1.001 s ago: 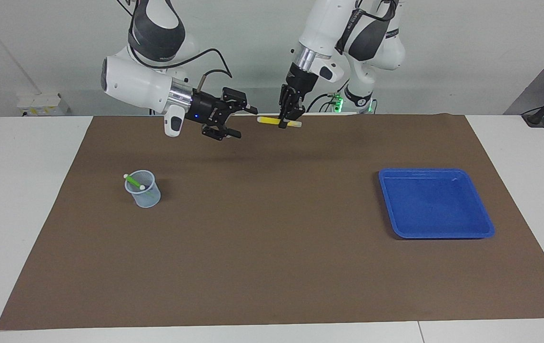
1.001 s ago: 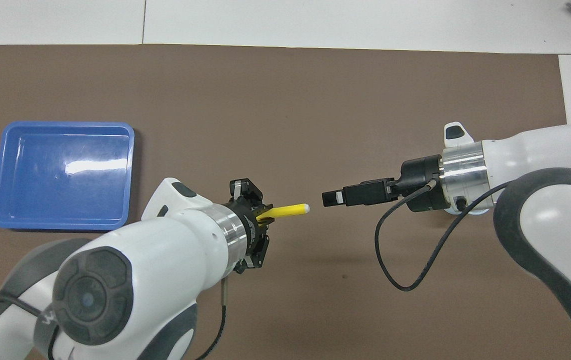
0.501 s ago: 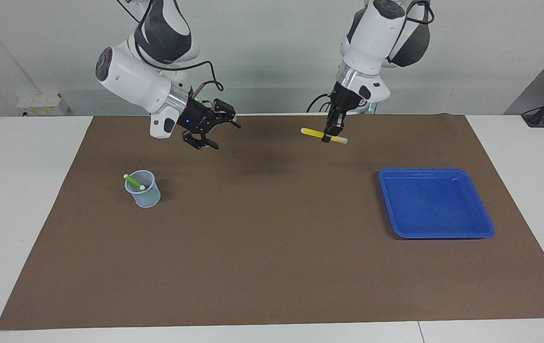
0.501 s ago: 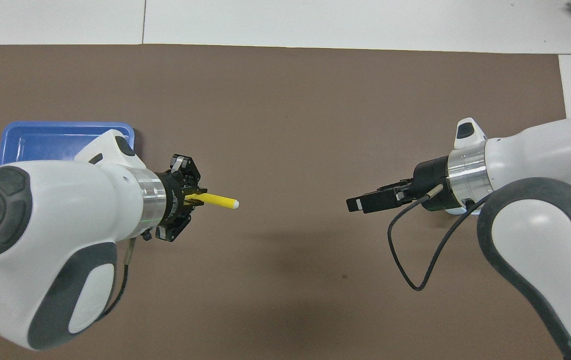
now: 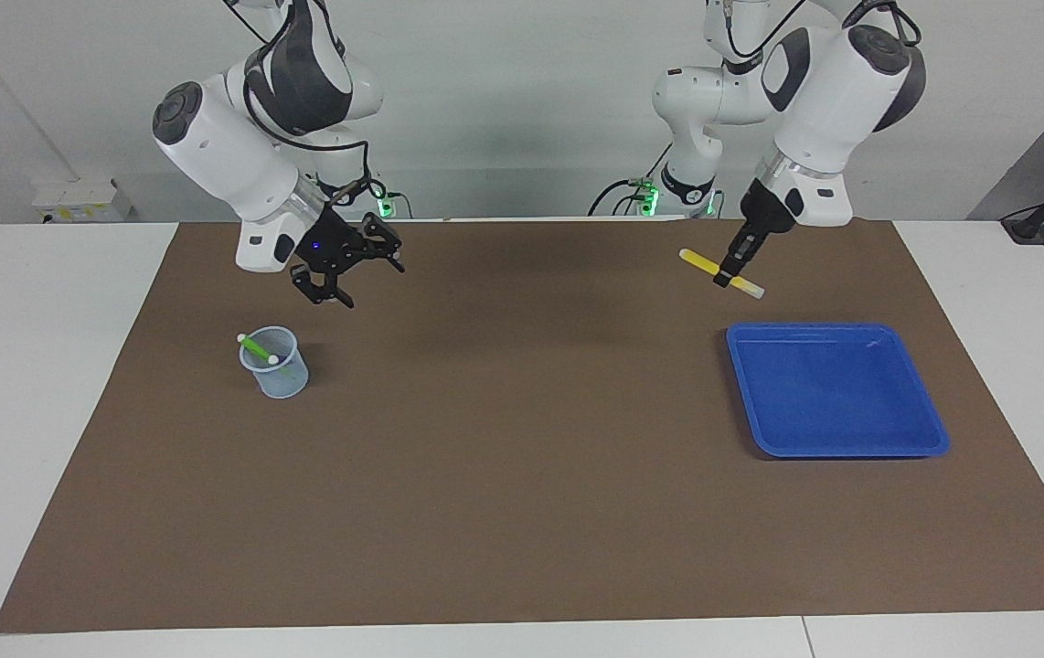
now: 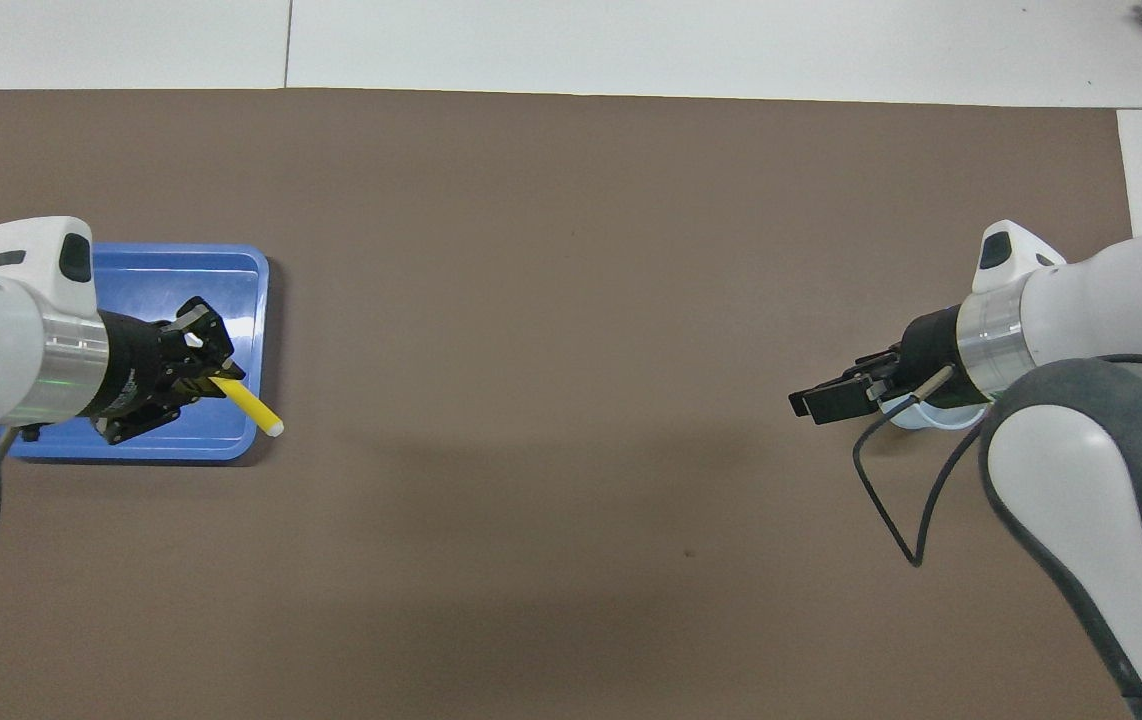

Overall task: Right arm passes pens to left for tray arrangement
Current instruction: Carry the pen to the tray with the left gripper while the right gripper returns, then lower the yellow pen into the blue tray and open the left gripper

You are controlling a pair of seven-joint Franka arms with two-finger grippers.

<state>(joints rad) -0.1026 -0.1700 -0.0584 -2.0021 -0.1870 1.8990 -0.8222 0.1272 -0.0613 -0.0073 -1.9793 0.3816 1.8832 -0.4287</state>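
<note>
The yellow pen (image 5: 721,271) hangs in the air, clamped near its middle by the left gripper (image 5: 725,275), whose fingertips are closed on the barrel. In the facing view the pen's long axis runs from about 10 o'clock to 4 o'clock, the pale-tipped end lower and pointing toward 4 o'clock, the plain yellow end sticking out at 10 o'clock. Seen from overhead, the visible stretch of pen (image 6: 249,405) juts from the gripper (image 6: 216,378) toward 4 o'clock and ends in a white tip. The gripper comes down on it from above, so the pen crosses the fingers roughly at right angles, with a stub showing on each side of them in the facing view.

The pen is held over the mat (image 5: 522,512), by the blue tray's (image 5: 929,416) corner nearest the robots (in the overhead view it lies across that corner of the tray (image 6: 231,262)).

The right gripper (image 5: 350,270) hovers with its jaws spread wide and holding nothing, over the mat just at 1 o'clock of the translucent cup (image 5: 277,370) in the facing view. The green pen (image 5: 257,348) stands tilted in that cup, its upper end leaning toward 10 o'clock.
</note>
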